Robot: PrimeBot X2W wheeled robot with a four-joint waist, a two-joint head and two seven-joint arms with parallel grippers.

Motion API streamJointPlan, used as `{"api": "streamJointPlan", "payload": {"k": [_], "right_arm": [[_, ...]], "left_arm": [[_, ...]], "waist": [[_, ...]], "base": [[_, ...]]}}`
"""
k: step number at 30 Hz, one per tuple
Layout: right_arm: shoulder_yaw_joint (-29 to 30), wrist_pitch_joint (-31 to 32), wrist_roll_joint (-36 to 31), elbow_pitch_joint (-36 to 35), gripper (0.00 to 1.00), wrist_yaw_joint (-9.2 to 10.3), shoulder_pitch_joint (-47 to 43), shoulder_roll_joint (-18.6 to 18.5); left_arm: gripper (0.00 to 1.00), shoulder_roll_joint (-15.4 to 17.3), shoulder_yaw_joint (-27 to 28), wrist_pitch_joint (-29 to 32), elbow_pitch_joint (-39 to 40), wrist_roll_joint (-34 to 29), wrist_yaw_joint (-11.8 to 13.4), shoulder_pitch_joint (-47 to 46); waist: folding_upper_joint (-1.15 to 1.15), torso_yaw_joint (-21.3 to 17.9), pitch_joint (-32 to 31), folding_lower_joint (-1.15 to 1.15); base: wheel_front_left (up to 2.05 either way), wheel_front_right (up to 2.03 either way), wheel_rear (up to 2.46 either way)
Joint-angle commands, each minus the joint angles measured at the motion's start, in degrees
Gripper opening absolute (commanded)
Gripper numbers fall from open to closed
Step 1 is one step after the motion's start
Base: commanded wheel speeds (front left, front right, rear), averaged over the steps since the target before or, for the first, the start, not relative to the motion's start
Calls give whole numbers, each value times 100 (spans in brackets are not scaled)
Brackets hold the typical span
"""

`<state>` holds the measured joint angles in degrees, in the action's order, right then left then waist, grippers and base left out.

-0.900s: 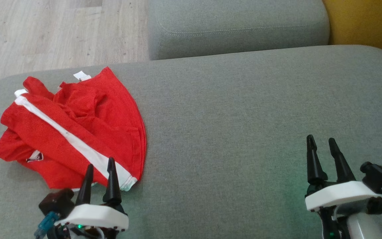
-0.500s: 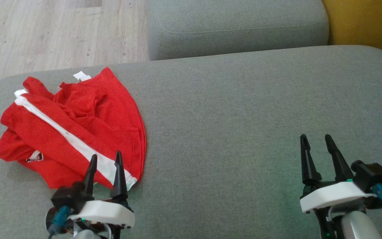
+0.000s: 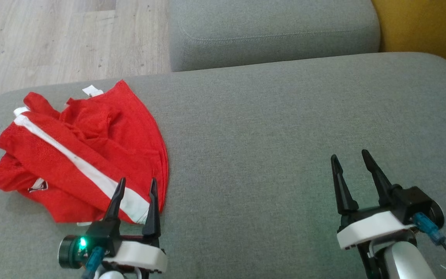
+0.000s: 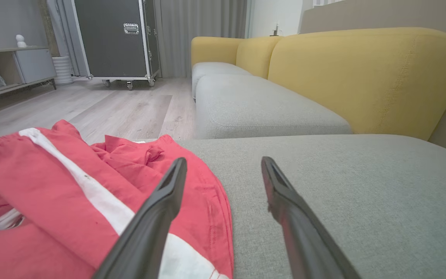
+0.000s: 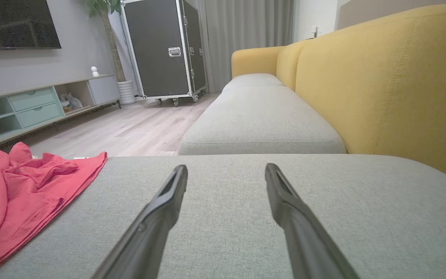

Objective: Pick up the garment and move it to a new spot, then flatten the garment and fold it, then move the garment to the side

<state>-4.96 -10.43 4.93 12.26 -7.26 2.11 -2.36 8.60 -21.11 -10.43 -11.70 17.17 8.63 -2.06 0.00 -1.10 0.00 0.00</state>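
- A crumpled red garment with a white side stripe lies heaped on a grey sofa seat. It sits directly ahead of the left end effector and spreads off to that end effector's left.
- The left end effector's two dark fingers are spread wide and hold nothing. Their tips stand over the garment's near hem, where the stripe ends; whether they touch the cloth cannot be told.
- The right end effector is also spread wide and empty, over bare upholstery, with the garment well away to its left.
- The cloth looks thin, light and limp, so it will probably sag and trail when lifted. It seems neither fragile nor slippery.
- The layered hem between the left fingers looks like the easiest place to pinch.
- Beyond the garment, ahead of the left end effector, the seat edge drops to a wooden floor.
- The widest open room is the bare stretch between the two end effectors and ahead of the right one, short of the yellow backrest.
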Motion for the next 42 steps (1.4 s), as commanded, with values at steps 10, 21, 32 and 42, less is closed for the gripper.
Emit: {"api": "streamJointPlan", "payload": {"k": [10, 21, 32, 42], "right_arm": [[-106, -248, 552, -359, 100, -21, 268, -48], [-153, -434, 727, -27, 100, -23, 165, -52], [-220, -457, 753, -43, 100, -23, 217, -52], [-444, -457, 857, -46, 100, -23, 121, -52]], "left_arm": [[100, -308, 687, -247, 612, 161, -457, -83], [100, -557, 1166, -434, 259, -456, -1201, 72], [100, -570, 1244, -457, 263, -408, -1212, -13], [100, -571, 1295, -457, 123, -503, -1173, 4]], "waist": [[0, -8, 11, 0], [0, 14, -37, 0], [0, 6, -42, 0], [0, 467, -172, 0]], "base": [[0, 0, 0], [0, 0, 0], [0, 0, 0], [0, 0, 0]]}}
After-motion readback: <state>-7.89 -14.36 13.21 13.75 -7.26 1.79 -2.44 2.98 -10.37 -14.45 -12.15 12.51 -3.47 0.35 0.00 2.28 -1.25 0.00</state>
